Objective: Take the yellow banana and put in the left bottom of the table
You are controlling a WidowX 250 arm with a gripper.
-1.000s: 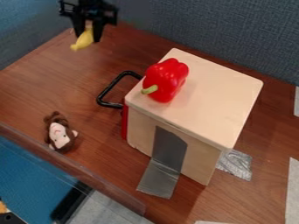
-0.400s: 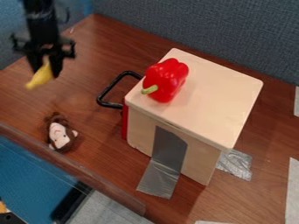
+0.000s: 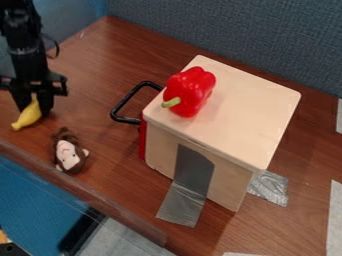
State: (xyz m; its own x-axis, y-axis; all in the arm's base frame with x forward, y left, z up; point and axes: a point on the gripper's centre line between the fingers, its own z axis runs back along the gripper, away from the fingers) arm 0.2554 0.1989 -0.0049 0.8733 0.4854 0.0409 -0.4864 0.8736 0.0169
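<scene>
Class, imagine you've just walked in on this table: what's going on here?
A robot arm's black gripper holds a yellow banana at the left side of the wooden table. Nearby lies a brown plush toy with a pale face. A red pepper rests on top of a light wooden box. The banana is not yet released.

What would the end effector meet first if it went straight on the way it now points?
Probably the wood-grain tabletop, with the yellow banana held in the end effector touching it first; the gap's depth is unclear.
</scene>
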